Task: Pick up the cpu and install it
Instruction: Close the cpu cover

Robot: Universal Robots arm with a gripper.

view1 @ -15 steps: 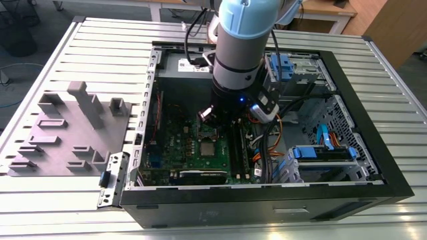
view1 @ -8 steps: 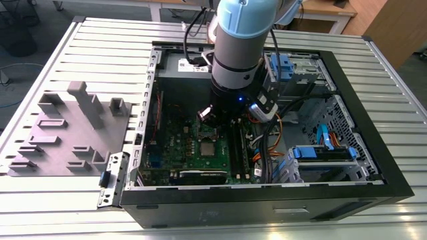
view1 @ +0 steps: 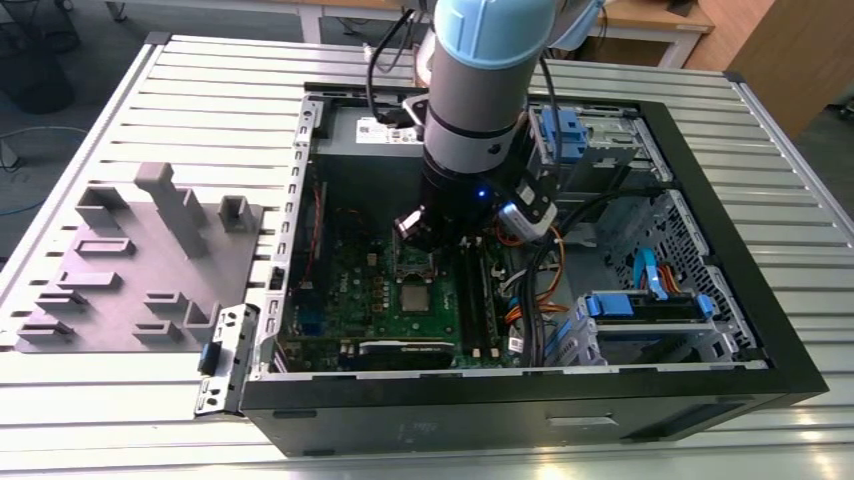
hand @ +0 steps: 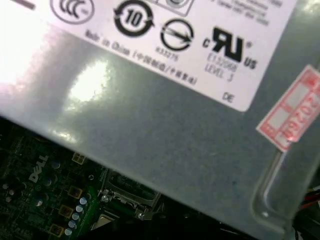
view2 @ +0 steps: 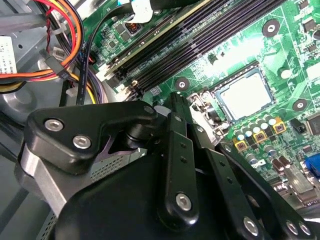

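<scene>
The cpu (view1: 418,297) is a small pale silvery square lying flat in its socket on the green motherboard (view1: 334,300) inside the open computer case. In the second wrist view the cpu (view2: 246,95) sits level inside the socket, with the shiny metal frame (view2: 204,109) standing up at one edge. My gripper (view1: 416,238) hangs low over the board just behind the socket in the exterior view, apart from the chip. The black gripper (view2: 175,100) ends a short way from the socket frame, and nothing is seen in it.
A grey box with a white label (hand: 150,125) stands close to the arm. Memory slots (view2: 200,45) and bundled coloured cables (view2: 60,45) flank the socket. Blue-tabbed drive bays (view1: 641,305) fill the exterior view's right. A grey moulded tray (view1: 134,270) lies outside the case.
</scene>
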